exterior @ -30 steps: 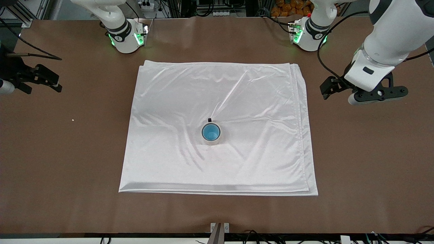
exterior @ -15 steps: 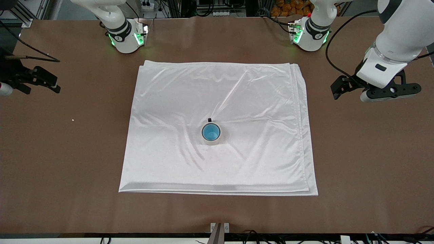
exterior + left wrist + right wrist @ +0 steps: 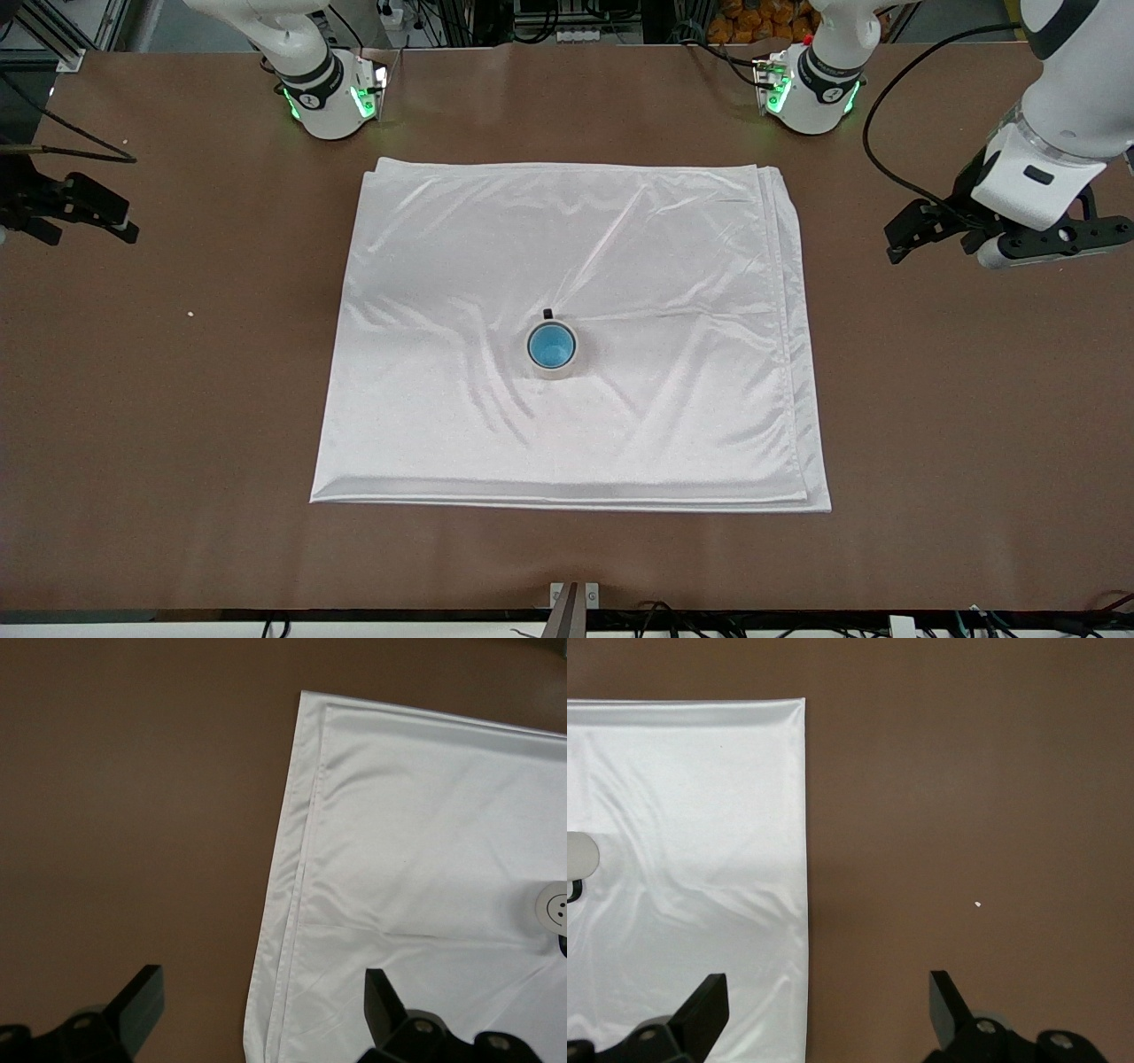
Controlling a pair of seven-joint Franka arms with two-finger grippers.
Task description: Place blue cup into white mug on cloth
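The blue cup [image 3: 551, 345] sits inside the white mug [image 3: 568, 364], whose black handle points toward the robots. The mug stands near the middle of the white cloth [image 3: 620, 248]. My left gripper [image 3: 921, 232] is open and empty, up over bare table off the cloth's edge at the left arm's end. My right gripper [image 3: 80, 221] is open and empty over bare table at the right arm's end. The left wrist view shows the left gripper [image 3: 261, 988], the cloth's edge [image 3: 301, 859] and the mug's side [image 3: 554, 908]. The right wrist view shows the right gripper [image 3: 826, 988], the cloth [image 3: 700, 815] and part of the mug [image 3: 578, 858].
The brown table [image 3: 930, 399] surrounds the cloth. The arm bases [image 3: 332, 97] [image 3: 811, 89] stand along the table's edge farthest from the front camera. A tiny white speck [image 3: 190, 313] lies on the table toward the right arm's end; it also shows in the right wrist view [image 3: 977, 904].
Both grippers have moved outward, away from the cloth, each toward its own end of the table. The cup, mug and cloth have not moved.
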